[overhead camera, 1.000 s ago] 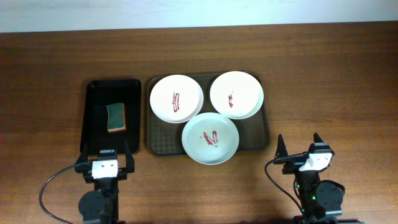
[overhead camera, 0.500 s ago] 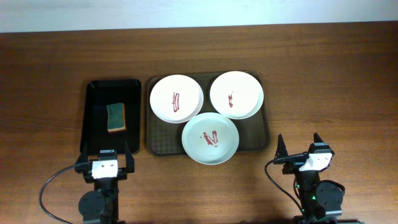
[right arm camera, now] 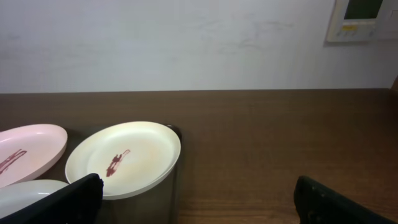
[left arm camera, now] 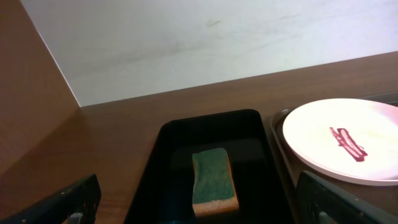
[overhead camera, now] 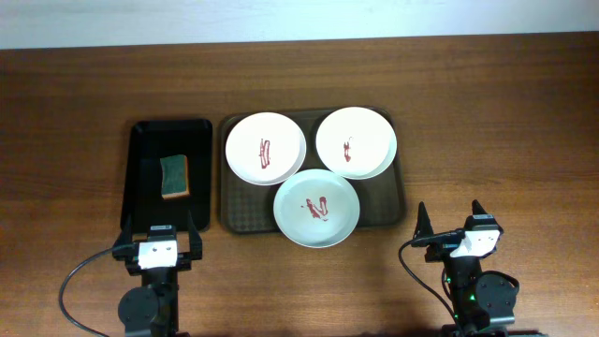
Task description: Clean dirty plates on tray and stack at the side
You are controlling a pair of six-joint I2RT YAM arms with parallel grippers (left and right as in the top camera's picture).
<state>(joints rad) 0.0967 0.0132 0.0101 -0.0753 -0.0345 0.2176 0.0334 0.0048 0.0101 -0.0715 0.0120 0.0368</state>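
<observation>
Clerk: On the table [overhead camera: 505, 112], your largest item: the tray [overhead camera: 245, 213], brown, low-rimmed, central. It carries all three plates. None is stacked at the side yet, so I judge your task is at its start.

Operator: Next in size?

Clerk: Black tray [overhead camera: 150, 140], narrower, just left of the tray. It holds only the sponge, probably so that it stays clear of the dirty plates.

Operator: The plates?

Clerk: Three, white, each with a red-brown smear. Left plate [overhead camera: 267, 148] and right plate [overhead camera: 356, 141] sit along the tray's far side. The front plate [overhead camera: 316, 208] lies between them, nearer you, overhanging the near rim. From overhead it overlaps the left plate's edge; which one rides on top I cannot tell.

Operator: And my grippers?

Clerk: Left gripper [overhead camera: 158, 227]: fingers spread wide, empty, at the near end of the black tray. It looks straight along that tray, so it is the natural one to fetch the sponge. Right gripper [overhead camera: 448, 213]: fingers spread wide, empty, beside the tray's near right corner. The right plate is in its view, and the bare wood to its right would suit your stack.

Operator: Smallest?

Clerk: Sponge [overhead camera: 174, 177], green face up, lying flat mid black tray, untouched.
</observation>
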